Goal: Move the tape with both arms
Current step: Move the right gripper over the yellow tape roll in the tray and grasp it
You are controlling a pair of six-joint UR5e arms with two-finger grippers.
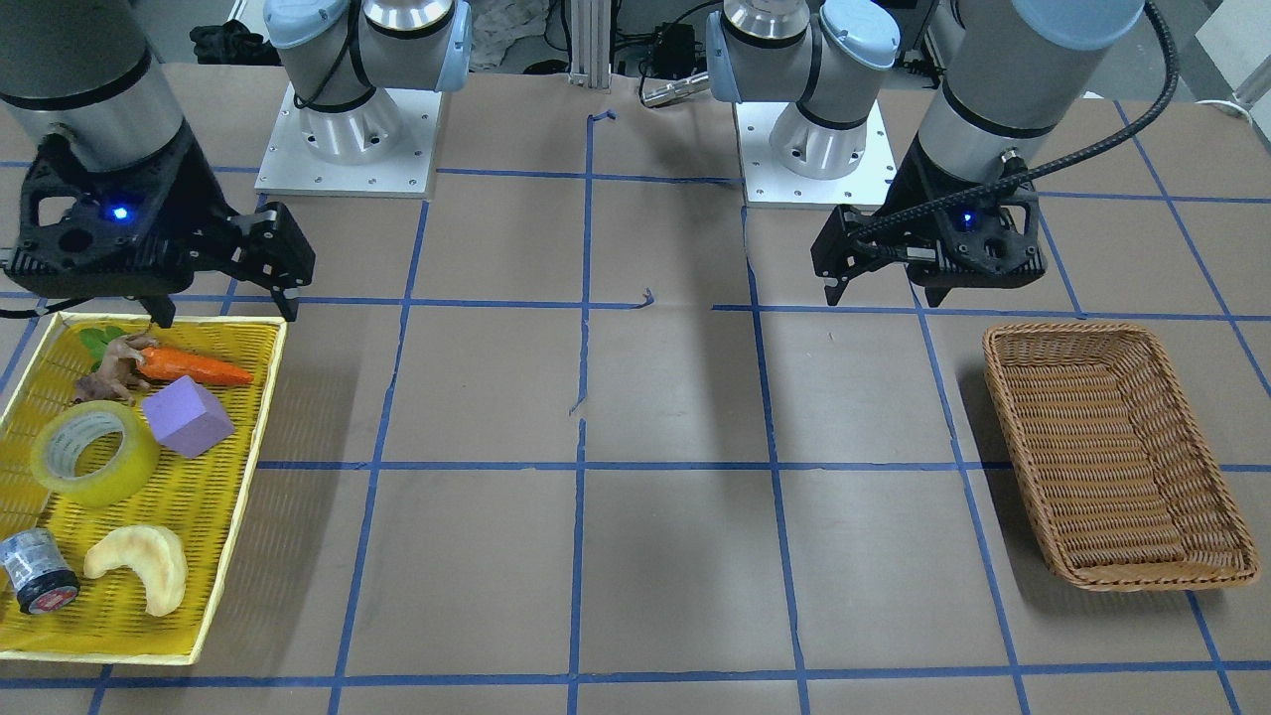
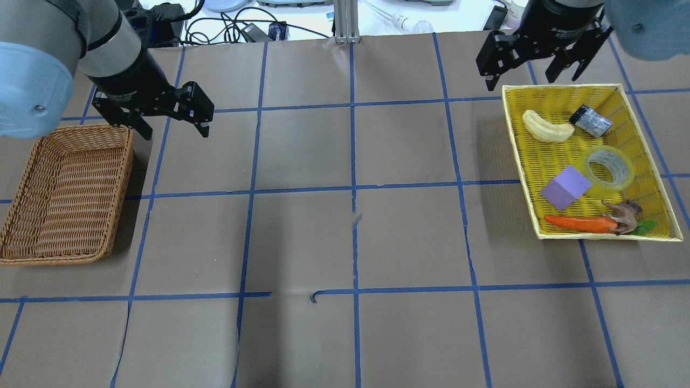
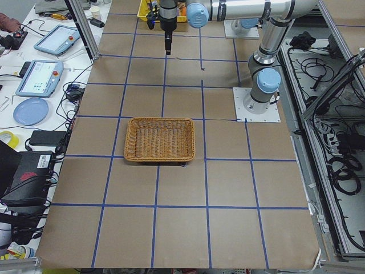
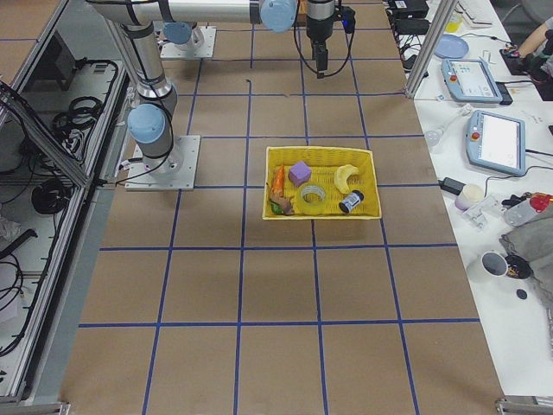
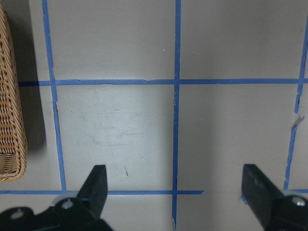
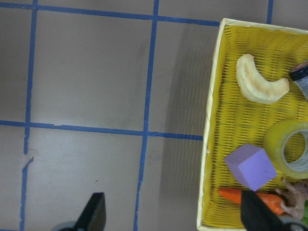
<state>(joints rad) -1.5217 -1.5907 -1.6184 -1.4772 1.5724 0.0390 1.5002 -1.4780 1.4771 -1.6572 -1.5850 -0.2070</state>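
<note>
Paper, brown and crossed by a grid of blue lines, covers my counter (image 2: pixel 345 242). My left arm (image 2: pixel 102 37) comes in at the upper left of the overhead frame and my right arm (image 1: pixel 79 70) at the upper left of the front-facing frame.

A brown wicker basket (image 2: pixel 64 194) sits at the left edge of the overhead frame. A yellow woven tray (image 2: pixel 539 151) sits at the right edge, well apart from it.

My left claw (image 2: pixel 176 129) hangs above the counter just beside the basket's upper right corner, jaws spread wide and gripping nothing. My right claw (image 1: pixel 226 313) hangs over the tray's upper rim in the front-facing frame, jaws likewise wide apart and gripping nothing.

The tape (image 2: pixel 606 170) lies in the tray's middle, toward its right wall in the overhead frame. It rests on one flat face with its hole turned up, so its axis stands roughly upright. Being a round ring, it has no long side pointing across the tray.

A purple block (image 2: pixel 566 187) is just beside it at lower left; I cannot tell whether they touch. An orange carrot (image 2: pixel 579 223) lies along the tray's lower wall, a pale crescent (image 2: pixel 547 128) lies near the upper left, a grey-black cylinder (image 2: pixel 591 120) is just above the tape, and a small brown figure (image 2: pixel 624 214) is below it.
</note>
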